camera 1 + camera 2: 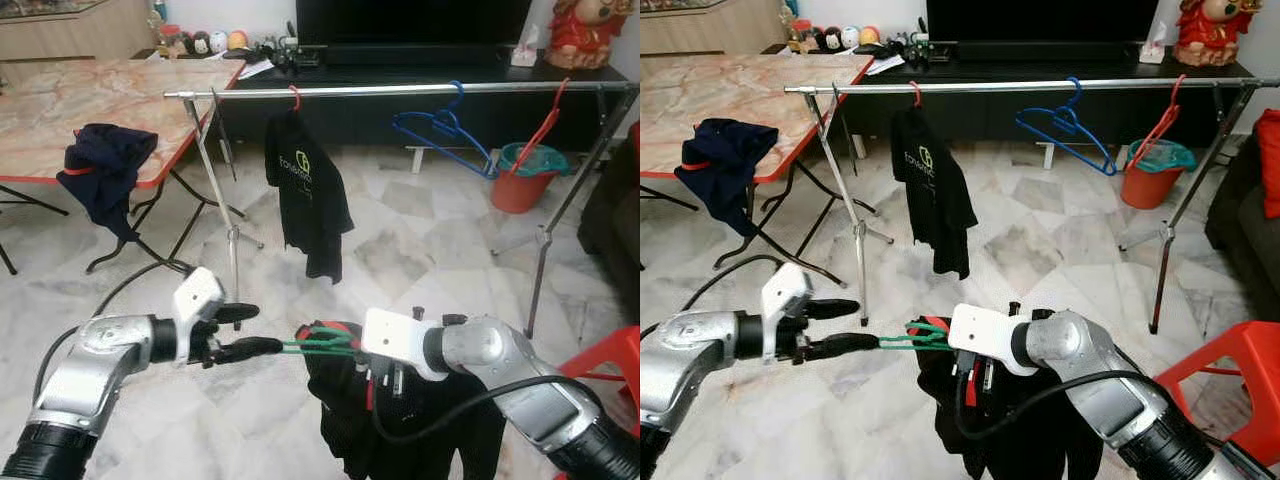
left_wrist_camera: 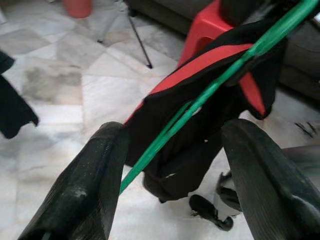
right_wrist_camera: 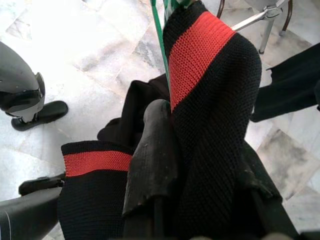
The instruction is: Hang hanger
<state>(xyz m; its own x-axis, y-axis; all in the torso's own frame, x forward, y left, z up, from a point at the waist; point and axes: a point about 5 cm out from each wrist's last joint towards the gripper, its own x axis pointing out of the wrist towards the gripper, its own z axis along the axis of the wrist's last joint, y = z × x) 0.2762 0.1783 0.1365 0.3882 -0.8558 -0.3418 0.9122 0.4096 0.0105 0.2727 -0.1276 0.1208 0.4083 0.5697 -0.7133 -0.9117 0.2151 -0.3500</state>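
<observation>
A green hanger (image 1: 322, 347) carries a black garment with red bands (image 1: 400, 425), held low over the floor in front of me. My right gripper (image 1: 382, 385) is shut on the garment and hanger; one black finger (image 3: 155, 150) presses into the knit. My left gripper (image 1: 266, 329) is open, its two fingers either side of the hanger's green wire (image 2: 200, 105), which runs close to one finger (image 2: 95, 180). Beyond stands the metal clothes rail (image 1: 400, 90), above and ahead of both grippers.
On the rail hang a black T-shirt on a red hanger (image 1: 305, 190), blue hangers (image 1: 440, 125) and a red hanger (image 1: 545, 125). A marble table (image 1: 100, 95) with a dark garment (image 1: 105, 165) stands left. An orange bucket (image 1: 520, 180) and a red stool (image 1: 610, 365) are right.
</observation>
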